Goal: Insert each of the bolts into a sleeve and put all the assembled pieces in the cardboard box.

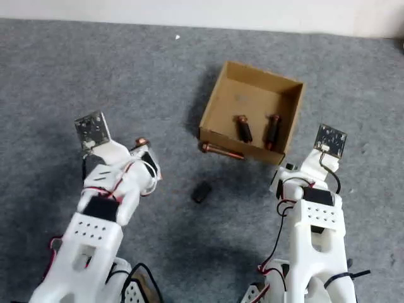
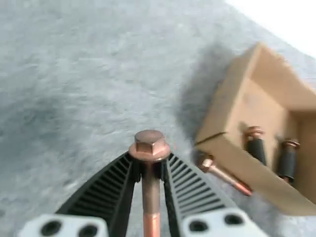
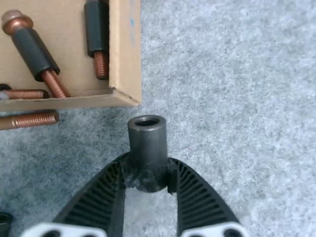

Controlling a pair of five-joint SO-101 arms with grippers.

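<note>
Two white arms sit nearest in the high view. Cardboard box at one o'clock, three assembled pieces inside. A loose bolt lies along the box's six o'clock wall, and a spare sleeve rests dead centre on grey carpet. White wall at twelve.

Left wrist view: left gripper clenched on a copper hex-head bolt, its shank end cut off.

Right wrist view: right gripper grasping a dark hollow sleeve, just beside the box corner.
</note>
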